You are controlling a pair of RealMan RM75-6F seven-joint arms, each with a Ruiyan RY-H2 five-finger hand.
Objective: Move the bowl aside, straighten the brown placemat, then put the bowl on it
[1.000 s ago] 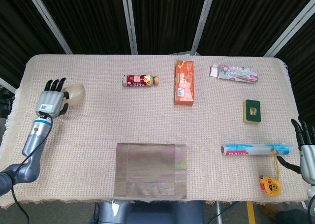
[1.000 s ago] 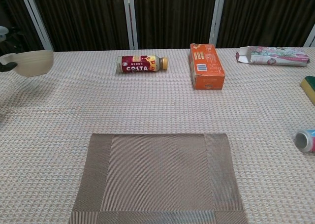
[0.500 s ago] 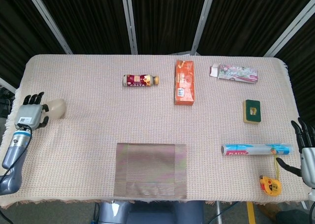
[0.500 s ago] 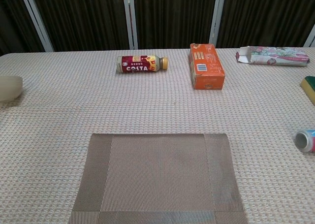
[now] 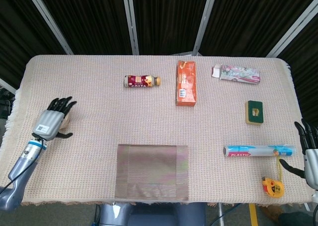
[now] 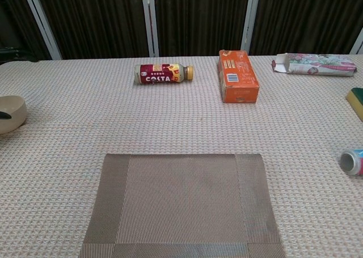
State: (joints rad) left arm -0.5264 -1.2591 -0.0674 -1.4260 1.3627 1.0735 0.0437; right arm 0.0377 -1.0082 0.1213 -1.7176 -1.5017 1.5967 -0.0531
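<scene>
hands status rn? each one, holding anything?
Left hand: over the bowl, grip cannot be told.
Right hand: open, holding nothing.

A staged test room rather than a home; black pleated curtains (image 5: 164, 17) with pale metal poles (image 5: 130, 20) back the beige woven tablecloth (image 5: 99, 116). Unrelated groceries and tools lie spaced apart on it.

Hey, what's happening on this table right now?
The robot's left hand is at the table's left edge over the beige bowl, well away from the brown placemat. The placemat lies flat and square at the front centre with nothing on it. The right hand waits open at the right edge, beside a plastic wrap roll, holding nothing.
</scene>
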